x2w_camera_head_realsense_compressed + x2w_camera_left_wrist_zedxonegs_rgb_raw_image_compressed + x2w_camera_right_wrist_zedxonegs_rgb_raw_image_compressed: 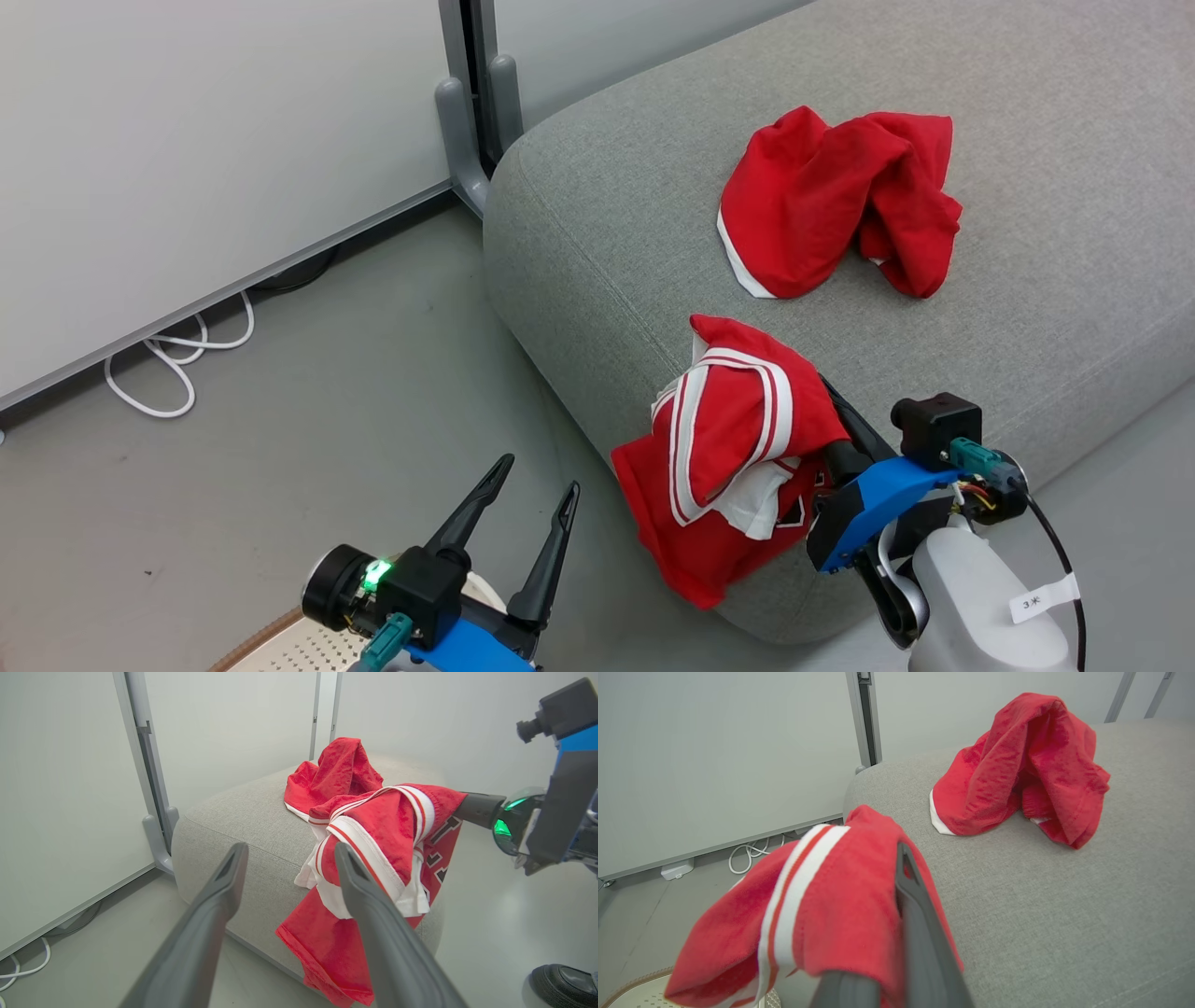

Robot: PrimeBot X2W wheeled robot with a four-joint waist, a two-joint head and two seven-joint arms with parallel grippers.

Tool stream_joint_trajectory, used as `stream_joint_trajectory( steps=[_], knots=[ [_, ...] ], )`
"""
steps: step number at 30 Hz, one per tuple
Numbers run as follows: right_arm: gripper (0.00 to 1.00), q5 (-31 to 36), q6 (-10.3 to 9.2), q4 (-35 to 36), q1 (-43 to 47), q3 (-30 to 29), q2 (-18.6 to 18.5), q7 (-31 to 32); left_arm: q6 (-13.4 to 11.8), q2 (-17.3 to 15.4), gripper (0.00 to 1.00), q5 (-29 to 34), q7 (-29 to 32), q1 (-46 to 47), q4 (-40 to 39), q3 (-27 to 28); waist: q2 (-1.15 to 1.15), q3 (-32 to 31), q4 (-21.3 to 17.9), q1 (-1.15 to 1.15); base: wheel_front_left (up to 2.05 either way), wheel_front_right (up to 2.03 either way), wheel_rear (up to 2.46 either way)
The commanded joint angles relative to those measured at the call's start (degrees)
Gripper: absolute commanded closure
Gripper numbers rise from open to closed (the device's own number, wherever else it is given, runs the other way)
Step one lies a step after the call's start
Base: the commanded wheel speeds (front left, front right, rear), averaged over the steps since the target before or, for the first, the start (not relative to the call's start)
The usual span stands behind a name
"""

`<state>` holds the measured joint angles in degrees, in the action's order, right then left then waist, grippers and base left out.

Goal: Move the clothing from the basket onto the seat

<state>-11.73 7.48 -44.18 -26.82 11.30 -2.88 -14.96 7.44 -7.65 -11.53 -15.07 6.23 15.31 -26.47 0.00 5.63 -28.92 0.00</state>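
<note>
Closest to the head camera is the left gripper (540, 471), low at the left, its two dark fingers spread apart with nothing between them. Just beneath it one sees a piece of the basket (266, 642), with its brown rim and perforated wall. At the lower right the right gripper (845, 420) reaches into the striped garment (738, 439), which hangs at the front corner of the seat (1027, 187). Its upper part is held up by the gripper and its lower part hangs down in front of the seat. Further back on the cushion lies the plain red garment (831, 205), crumpled and well apart from the striped one. A white cable (187, 355) is coiled on the floor beside the wall.

From the left wrist, the open fingers frame the same corner. The striped garment hangs in front of it and shows black-and-white letters, and the right gripper comes in from the right. A person's dark shoe (565, 982) stands at the lower right.

From the right wrist, one finger lies against the red cloth and the other is covered by it, so I judge this pincer clenched on the garment's folds near the striped trim.

In my judgement the fabric is light, soft and limp. It will sag, and it may slide off the rounded edge when released. A pinch on a thick bunch or on the firmer trim should hold best
</note>
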Motion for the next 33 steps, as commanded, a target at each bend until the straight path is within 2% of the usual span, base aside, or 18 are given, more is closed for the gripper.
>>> stream_joint_trajectory(
  steps=[1, 11, 22, 28, 33],
  knots=[
    [1.00, -0.35, 0.03, 0.40, 0.35, -0.15, -0.01, -0.34, 0.01, -0.41, 0.00, 0.04, -0.14, 0.83, 0.07, 0.14, 0.00, 0.03, 0.06, 0.00, 0.00, 0.00, 0.00],
    [1.00, -1.98, 0.03, 2.48, -3.63, -2.32, -0.01, -0.34, 0.02, -0.93, 0.00, 0.54, -0.14, 0.34, -1.01, 0.86, 0.00, 1.19, -0.45, 0.00, 0.00, 0.00, 0.00],
    [1.00, 0.81, 0.03, 4.96, -16.30, -11.84, -0.23, 1.74, 0.02, -3.86, 0.00, 2.07, -0.14, 2.16, -4.47, 1.34, 0.00, 8.52, -0.27, 0.00, 0.00, 0.00, 0.00],
    [1.00, 0.73, 0.03, 8.61, -23.18, -17.07, -2.78, 4.34, 0.02, -6.05, 0.00, 2.98, -0.14, 3.23, -6.96, 1.73, 0.00, 13.46, 0.02, 0.00, 0.00, 0.00, 0.00],
    [1.00, 0.24, 0.03, 13.95, -29.59, -25.15, -6.49, 7.80, 0.02, -9.02, 0.00, 3.91, -0.14, 6.97, -9.58, 1.87, 0.00, 20.70, 1.53, 0.00, 0.00, 0.00, 0.00]
  ],
)
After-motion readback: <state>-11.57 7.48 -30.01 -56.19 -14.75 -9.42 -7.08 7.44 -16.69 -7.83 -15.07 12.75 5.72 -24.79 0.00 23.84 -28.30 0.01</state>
